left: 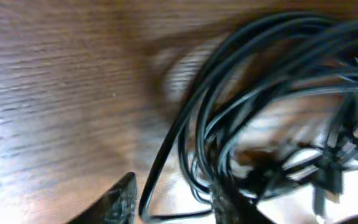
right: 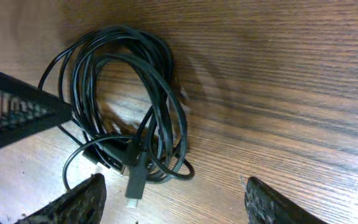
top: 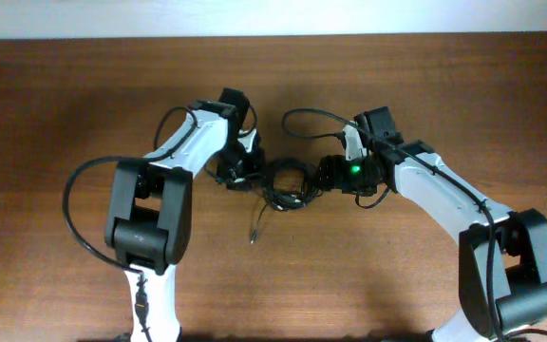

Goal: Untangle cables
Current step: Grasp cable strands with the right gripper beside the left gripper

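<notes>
Because the black cables (right: 132, 155) lie bunched on the surface (right: 291, 74), the spread right fingers (right: 79, 200) should pinch one outer loop while the spread left fingers (left: 114, 204) pin the rest.

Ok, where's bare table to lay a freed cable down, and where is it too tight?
Bare table lies in front, below the loose plug end, between the left arm and right arm; also far left and along the back edge. Crowded: the middle, where the left gripper and right gripper closely flank the cables.
</notes>
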Motion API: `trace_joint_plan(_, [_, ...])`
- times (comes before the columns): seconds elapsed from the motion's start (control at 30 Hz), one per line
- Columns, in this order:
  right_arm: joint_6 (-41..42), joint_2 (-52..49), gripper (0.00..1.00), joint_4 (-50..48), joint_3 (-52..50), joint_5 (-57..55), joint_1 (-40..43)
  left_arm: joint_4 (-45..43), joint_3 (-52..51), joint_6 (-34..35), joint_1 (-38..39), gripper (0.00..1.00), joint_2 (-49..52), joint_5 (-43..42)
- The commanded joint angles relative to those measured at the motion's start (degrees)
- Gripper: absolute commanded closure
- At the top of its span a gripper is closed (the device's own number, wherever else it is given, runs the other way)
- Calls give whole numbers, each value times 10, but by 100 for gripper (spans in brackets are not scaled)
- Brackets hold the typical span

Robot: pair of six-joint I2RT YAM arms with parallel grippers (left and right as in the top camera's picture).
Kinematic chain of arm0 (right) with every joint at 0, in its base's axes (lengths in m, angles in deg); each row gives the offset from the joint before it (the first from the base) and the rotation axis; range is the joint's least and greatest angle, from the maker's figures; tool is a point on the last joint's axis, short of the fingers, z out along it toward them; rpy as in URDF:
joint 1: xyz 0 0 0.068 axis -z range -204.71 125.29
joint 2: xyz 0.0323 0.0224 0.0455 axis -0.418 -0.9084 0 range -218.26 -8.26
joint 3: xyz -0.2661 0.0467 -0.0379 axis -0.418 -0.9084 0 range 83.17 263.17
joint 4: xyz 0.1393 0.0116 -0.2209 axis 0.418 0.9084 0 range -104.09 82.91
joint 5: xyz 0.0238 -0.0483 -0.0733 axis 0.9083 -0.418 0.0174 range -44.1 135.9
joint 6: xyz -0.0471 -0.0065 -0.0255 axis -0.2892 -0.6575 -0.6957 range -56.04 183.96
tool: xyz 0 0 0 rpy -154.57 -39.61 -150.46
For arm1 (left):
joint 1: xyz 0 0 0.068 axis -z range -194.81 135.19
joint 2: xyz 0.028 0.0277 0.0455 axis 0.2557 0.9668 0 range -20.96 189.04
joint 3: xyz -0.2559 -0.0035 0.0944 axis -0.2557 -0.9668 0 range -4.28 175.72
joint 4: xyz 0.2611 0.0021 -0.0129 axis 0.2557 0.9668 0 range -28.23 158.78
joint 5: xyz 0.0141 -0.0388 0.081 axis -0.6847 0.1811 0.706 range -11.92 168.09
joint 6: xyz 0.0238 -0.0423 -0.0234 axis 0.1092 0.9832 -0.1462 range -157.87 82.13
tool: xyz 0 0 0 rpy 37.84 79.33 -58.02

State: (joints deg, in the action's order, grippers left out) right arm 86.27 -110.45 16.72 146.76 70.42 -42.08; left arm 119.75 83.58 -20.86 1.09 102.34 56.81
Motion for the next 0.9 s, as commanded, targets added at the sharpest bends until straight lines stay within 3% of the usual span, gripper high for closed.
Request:
trace_joint_plan(0.0, [7, -5, 28, -20, -2, -13, -3, -23, -30, 27, 0, 72, -14, 29])
trace_joint_plan(0.23, [7, -57, 29, -42, -7, -12, -31, -35, -34, 27, 0, 87, -14, 29])
trace_joint_plan(0.3, [7, -85, 39, -51, -7, -12, -49, -35, -34, 27, 0, 93, -14, 29])
trace_joint_plan(0.5, [22, -129, 95, -38, -7, -49, -66, -24, -35, 19, 0, 100, -14, 31])
trace_joint_plan(0.63, [22, -129, 96, -38, -7, -50, -66, 4, -34, -56, 0, 100, -14, 45])
trace_joint_plan(0.73, [22, -129, 96, -36, -7, -53, -66, 20, -34, -56, 0, 100, -14, 120])
trace_joint_plan(0.87, [20, -129, 96, -32, -7, -56, -66, 66, -20, -61, -15, 100, -14, 123])
